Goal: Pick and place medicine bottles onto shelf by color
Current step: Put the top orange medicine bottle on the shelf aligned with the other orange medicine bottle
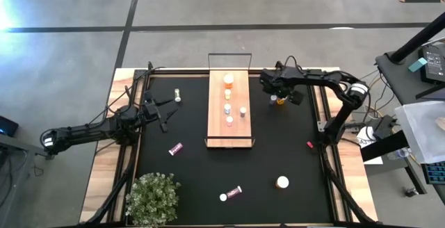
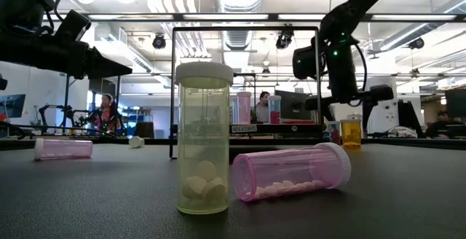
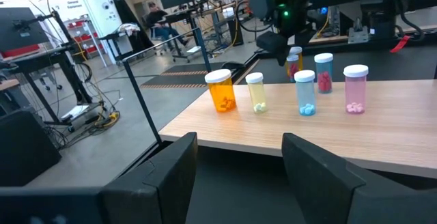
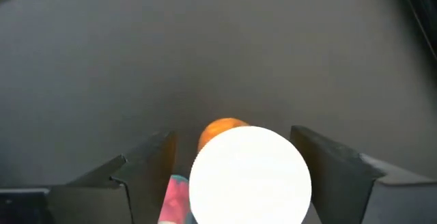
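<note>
Nearest the low camera: a pale bottle (image 2: 204, 138) upright with white pills, a pink one (image 2: 290, 171) lying beside it. Far right of the shelf (image 1: 231, 127), the right hand (image 1: 279, 91) straddles an amber bottle (image 4: 250, 175) on the worktop (image 1: 292, 151) — fingers apart, not yet closed. Next: squeeze, lift, carry to the orange bottle (image 3: 222, 91). Left hand (image 1: 163, 114) waits open.
</note>
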Motion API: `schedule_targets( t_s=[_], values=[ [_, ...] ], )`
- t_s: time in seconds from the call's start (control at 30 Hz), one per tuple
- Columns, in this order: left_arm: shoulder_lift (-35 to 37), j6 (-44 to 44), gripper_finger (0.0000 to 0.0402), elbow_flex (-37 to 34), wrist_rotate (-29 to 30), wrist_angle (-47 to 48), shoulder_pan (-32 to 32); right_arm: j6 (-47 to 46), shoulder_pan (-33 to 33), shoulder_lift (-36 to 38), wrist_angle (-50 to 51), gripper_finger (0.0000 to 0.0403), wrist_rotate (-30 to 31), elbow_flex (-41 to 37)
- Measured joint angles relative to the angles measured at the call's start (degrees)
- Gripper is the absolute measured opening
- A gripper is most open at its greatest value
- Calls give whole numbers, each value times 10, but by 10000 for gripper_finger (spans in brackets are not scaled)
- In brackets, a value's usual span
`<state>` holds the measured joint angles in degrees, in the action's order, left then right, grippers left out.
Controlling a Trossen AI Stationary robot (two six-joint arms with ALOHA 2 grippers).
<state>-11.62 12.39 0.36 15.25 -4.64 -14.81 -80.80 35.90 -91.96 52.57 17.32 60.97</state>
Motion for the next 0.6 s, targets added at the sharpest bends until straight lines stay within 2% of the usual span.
schedule_targets(
  t_s=[0.33,0.6],
  values=[
    [0,0,199,0,0,0,0,44,0,17,-26,224,0,-23],
    [0,0,199,0,0,0,0,118,0,18,-46,187,1,-23]
  ],
)
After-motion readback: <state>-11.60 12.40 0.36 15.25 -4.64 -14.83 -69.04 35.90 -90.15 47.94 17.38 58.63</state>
